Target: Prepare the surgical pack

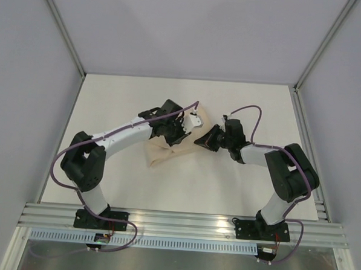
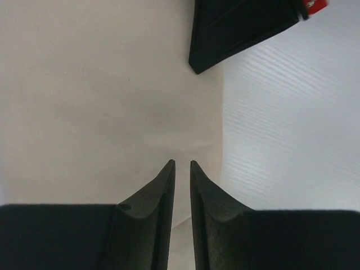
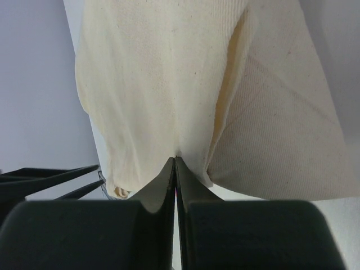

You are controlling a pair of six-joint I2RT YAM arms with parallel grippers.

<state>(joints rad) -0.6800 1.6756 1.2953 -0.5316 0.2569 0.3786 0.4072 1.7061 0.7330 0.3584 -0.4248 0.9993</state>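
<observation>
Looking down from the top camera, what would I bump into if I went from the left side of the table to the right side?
left arm's elbow → beige cloth → right gripper → right arm's elbow

From above, the left hand (image 1: 171,133) and right hand (image 1: 201,140) cover the middle and right corner of the beige cloth (image 1: 161,153), and its folds hide their inside. In the left wrist view a dark shape (image 2: 236,28) is cut off by the top edge, and the hand's narrow finger gap pinches no cloth
</observation>
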